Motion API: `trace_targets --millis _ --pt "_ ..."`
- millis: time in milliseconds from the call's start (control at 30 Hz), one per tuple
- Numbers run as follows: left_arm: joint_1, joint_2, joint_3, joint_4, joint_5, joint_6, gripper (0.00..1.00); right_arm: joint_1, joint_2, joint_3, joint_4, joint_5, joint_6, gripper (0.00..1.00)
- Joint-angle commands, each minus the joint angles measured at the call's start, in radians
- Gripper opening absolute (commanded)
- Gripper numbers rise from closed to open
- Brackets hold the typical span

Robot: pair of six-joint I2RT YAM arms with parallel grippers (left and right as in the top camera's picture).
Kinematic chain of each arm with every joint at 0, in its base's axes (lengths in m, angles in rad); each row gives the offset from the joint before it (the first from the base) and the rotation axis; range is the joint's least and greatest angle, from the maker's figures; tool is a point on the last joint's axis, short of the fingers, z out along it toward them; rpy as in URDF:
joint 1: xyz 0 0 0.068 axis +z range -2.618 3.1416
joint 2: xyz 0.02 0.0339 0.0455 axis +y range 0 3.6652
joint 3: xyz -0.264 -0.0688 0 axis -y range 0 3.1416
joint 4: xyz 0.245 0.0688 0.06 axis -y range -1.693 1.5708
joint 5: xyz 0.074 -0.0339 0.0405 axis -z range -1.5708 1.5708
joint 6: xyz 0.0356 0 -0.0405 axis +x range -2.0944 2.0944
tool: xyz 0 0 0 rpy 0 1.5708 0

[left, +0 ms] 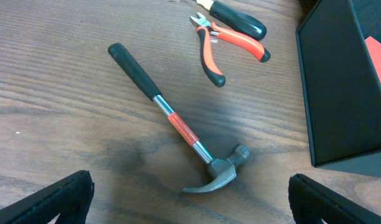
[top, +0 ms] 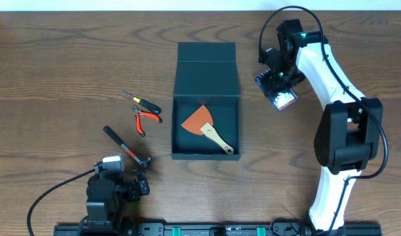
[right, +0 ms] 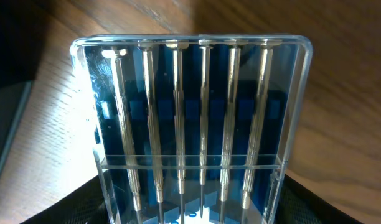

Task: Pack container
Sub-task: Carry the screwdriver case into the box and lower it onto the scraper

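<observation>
Mid-desk, your container (top: 186, 143) holds only the scraper (top: 199, 120); hammer (left: 178, 127), pliers (top: 147, 119) and screwdriver (top: 145, 103) lie outside, your left tool (left: 190, 202) gapes empty, right tool (top: 278, 82) clamps the screwdriver set (right: 197, 124).

The overhead camera looks straight down on the whole table (top: 56, 65). The left wrist camera sits low and close, facing across the hammer (left: 178, 127), the pliers (left: 209, 55) and one wall of the container (left: 340, 93), all shared with overhead. The right wrist camera is closest, filled by a clear case of screwdrivers (right: 197, 124).
</observation>
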Motion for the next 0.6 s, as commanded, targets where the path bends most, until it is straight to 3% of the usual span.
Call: trace_targets --millis 0,567 --pt "0.003 -0.006 -0.029 -0.043 -0.012 0.013 0.99 0.035 0.002 0.065 -0.020 -0.011 0.015 0.67" --pt "0.003 -0.006 -0.029 -0.043 -0.012 0.013 0.98 0.248 0.002 0.301 -0.154 -0.037 0.014 0.67"
